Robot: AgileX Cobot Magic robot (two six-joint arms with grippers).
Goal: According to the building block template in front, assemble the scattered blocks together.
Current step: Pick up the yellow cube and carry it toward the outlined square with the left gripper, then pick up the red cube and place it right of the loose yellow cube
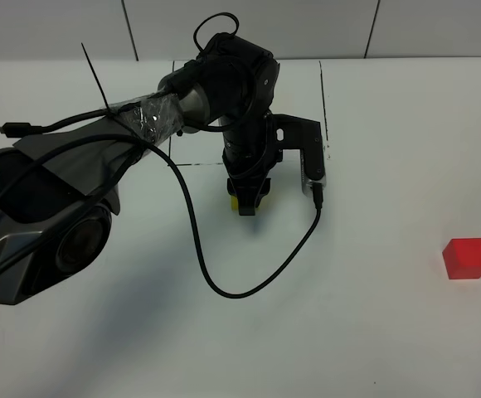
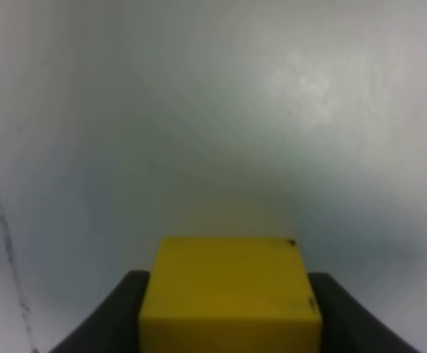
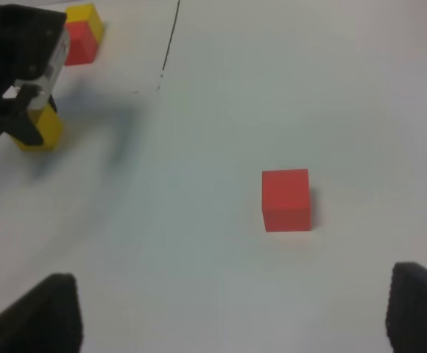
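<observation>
The left arm (image 1: 182, 108) is reaching across the white desk (image 1: 373, 332) toward its middle. The left jaws are clamping the yellow cube (image 1: 235, 201) (image 2: 230, 294) by two opposite sides, just outside the near edge of the black drawn rectangle (image 1: 323, 99). The building block template (image 3: 81, 33), a joined yellow-and-red pair, is sitting near that cube but apart from it, and the arm is hiding it from the high camera. Well to the right, the red cube (image 1: 466, 257) (image 3: 286, 199) is resting alone on the desk. The right jaws are standing wide apart, holding nothing, hovering short of the red cube.
</observation>
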